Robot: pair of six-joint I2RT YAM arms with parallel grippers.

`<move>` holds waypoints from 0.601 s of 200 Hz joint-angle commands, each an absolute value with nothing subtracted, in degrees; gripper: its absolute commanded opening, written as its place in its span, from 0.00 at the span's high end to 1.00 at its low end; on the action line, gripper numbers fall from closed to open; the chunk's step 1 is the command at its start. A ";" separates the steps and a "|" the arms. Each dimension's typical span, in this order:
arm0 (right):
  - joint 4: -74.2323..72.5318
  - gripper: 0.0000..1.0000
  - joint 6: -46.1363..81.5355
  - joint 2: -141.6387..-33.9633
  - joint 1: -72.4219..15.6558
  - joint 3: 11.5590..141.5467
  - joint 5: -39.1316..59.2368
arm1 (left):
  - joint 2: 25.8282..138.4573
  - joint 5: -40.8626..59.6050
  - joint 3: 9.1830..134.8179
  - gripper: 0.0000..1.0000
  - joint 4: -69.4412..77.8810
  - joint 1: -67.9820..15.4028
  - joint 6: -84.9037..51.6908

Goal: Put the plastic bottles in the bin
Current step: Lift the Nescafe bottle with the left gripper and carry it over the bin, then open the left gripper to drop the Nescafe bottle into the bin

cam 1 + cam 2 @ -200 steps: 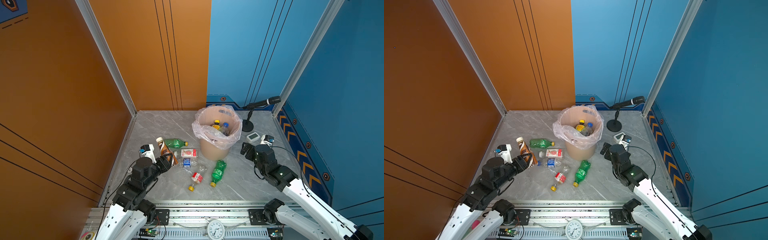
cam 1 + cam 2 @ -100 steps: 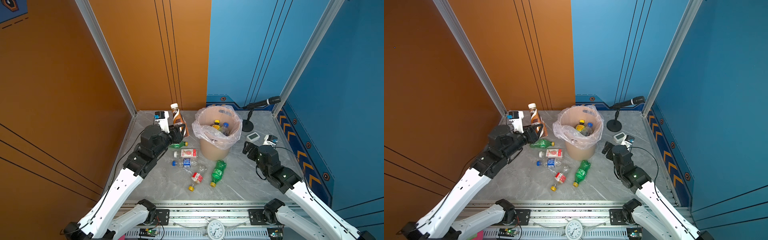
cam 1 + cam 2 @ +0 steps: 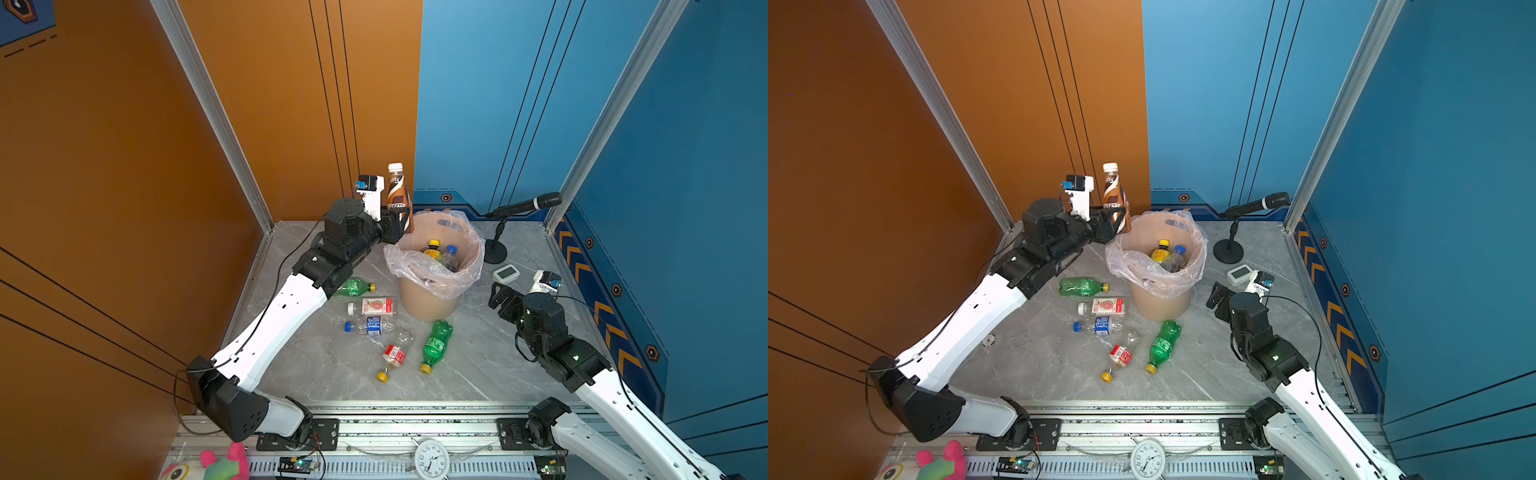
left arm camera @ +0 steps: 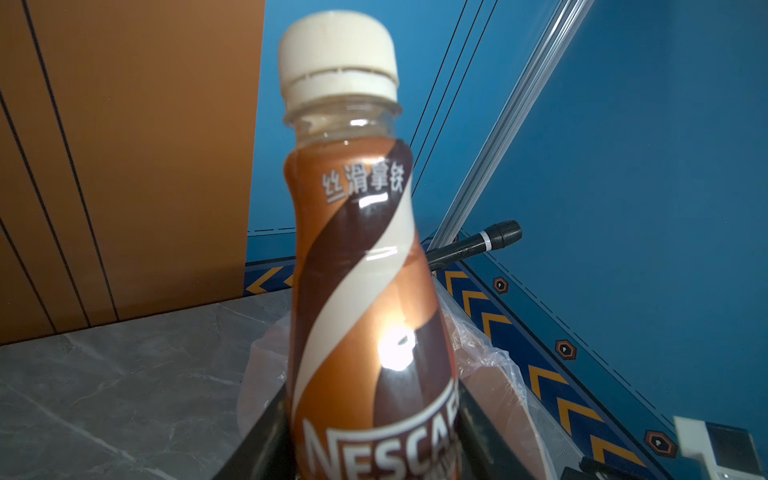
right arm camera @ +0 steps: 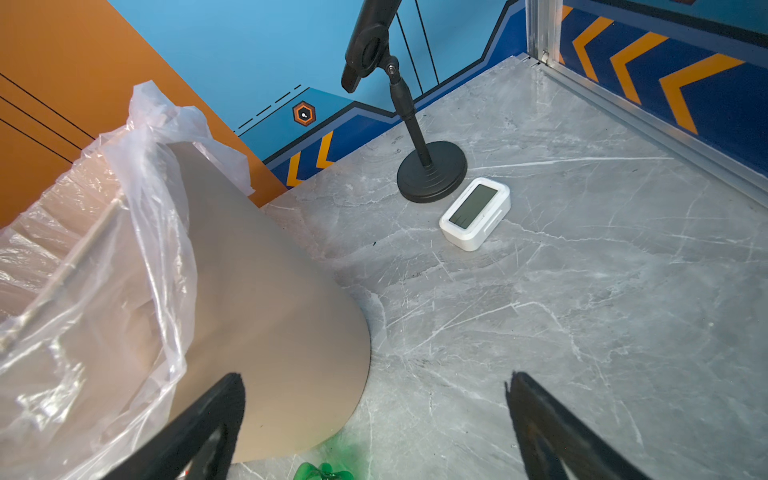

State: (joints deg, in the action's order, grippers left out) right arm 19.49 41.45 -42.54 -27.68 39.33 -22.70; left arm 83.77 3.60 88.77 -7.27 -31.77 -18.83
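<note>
A brown coffee bottle (image 3: 398, 195) (image 3: 1113, 195) (image 4: 365, 270) with a white cap stands upright in my left gripper (image 3: 397, 222) (image 3: 1115, 220) (image 4: 372, 436), which is shut on its lower body just above the far-left rim of the bin (image 3: 428, 299) (image 3: 1158, 303) (image 5: 266, 291). Inside the bagged bin lie a yellow-capped bottle (image 3: 432, 247) and a blue-capped bottle (image 3: 449, 255). Several bottles lie on the floor left of and in front of the bin, among them two green ones (image 3: 355, 286) (image 3: 435, 345). My right gripper (image 3: 498, 297) (image 5: 374, 386) hangs open and empty, low beside the bin's right side.
A microphone on a round-based stand (image 3: 494, 251) (image 5: 432, 170) stands behind and to the right of the bin, with a small white display (image 3: 506, 274) (image 5: 476, 212) beside it. Walls close in on three sides. An analog clock (image 3: 432, 455) and a plush toy (image 3: 208, 465) sit at the front rail.
My left arm has lifted the brown bottle from the floor at the left and carried it up and back to the bin's far-left rim. The right arm has barely moved.
</note>
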 commanded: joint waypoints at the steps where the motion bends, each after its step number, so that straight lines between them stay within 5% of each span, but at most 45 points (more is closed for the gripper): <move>1: 21.58 0.00 42.18 -42.01 -27.30 38.73 -22.90 | 88.53 5.50 94.63 0.50 -8.71 -32.48 -15.47; 82: 22.11 0.00 41.91 -41.42 -26.55 38.83 -22.77 | 97.32 7.73 101.87 0.47 -12.70 -33.96 -15.47; 91: 22.11 0.00 41.92 -41.49 -26.46 38.84 -22.70 | 97.32 7.79 101.91 0.39 -13.00 -34.25 -15.15; 108: 21.90 0.00 41.94 -41.74 -26.37 38.85 -22.34 | 96.97 6.93 102.04 0.02 -13.76 -34.75 -14.46; 120: 21.81 0.00 41.97 -41.80 -26.37 38.79 -22.23 | 96.18 6.26 101.87 0.02 -14.04 -34.98 -13.82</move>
State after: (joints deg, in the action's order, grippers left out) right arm 20.56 41.45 -41.98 -26.65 39.33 -22.68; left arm 97.32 6.28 99.53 -12.97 -34.20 -15.62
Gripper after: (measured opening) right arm 0.995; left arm 0.950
